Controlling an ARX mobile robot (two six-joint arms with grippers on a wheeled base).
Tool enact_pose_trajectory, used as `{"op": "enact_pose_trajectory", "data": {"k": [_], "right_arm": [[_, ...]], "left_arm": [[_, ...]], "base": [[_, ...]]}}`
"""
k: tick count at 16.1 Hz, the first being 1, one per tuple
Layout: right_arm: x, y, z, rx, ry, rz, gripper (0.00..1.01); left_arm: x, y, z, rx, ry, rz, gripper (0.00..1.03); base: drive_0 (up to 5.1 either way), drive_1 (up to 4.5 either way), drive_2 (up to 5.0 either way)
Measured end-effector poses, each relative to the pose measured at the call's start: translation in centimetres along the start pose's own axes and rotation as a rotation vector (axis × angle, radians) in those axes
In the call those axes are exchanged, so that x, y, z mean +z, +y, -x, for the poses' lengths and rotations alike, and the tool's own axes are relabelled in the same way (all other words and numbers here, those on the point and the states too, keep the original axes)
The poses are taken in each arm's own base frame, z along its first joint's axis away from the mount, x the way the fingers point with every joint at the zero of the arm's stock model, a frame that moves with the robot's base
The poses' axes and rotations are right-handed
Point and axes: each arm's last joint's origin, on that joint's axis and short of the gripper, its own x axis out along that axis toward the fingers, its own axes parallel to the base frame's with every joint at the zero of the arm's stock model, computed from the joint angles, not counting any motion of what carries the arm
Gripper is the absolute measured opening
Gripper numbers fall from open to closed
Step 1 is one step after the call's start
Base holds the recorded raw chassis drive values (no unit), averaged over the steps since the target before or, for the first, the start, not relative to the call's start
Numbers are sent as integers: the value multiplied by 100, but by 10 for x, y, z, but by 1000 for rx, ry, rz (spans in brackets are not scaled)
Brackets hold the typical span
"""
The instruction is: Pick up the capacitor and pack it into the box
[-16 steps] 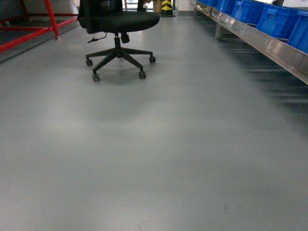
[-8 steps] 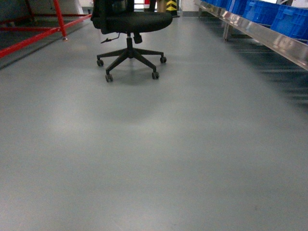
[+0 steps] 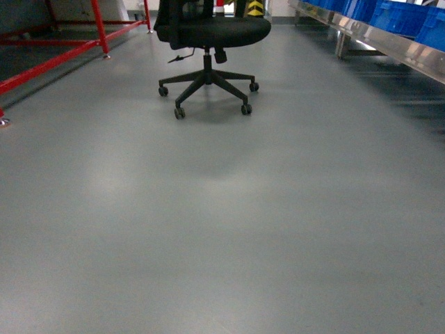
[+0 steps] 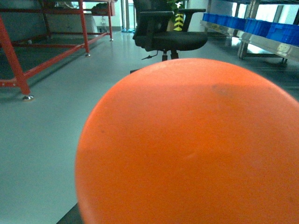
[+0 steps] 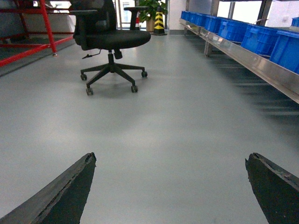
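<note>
Grey floor (image 3: 222, 229) all around, black chair (image 3: 208, 42) at 12 o'clock, blue bins (image 5: 252, 35) at 2 o'clock. Right tool (image 5: 170, 186) spread apart, holding nothing. Left tool closed on orange ball (image 4: 191, 144), holding it. No box seen.

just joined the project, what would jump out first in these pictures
An orange ball fills most of the left wrist view, held close to the camera. Next comes the black office chair standing alone on the grey floor, with blue bins lining a metal rack at right.

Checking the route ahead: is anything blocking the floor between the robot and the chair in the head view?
No, the grey floor lies bare up to the chair.
</note>
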Motion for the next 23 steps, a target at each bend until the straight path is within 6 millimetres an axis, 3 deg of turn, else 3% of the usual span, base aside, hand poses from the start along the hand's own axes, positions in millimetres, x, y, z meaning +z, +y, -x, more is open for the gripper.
{"op": "enact_pose_trajectory", "data": {"k": [23], "right_arm": [[0,0,0,0,-1,0,98]], "left_arm": [[0,0,0,0,-2,0,44]], "base": [[-493,243,243]]}}
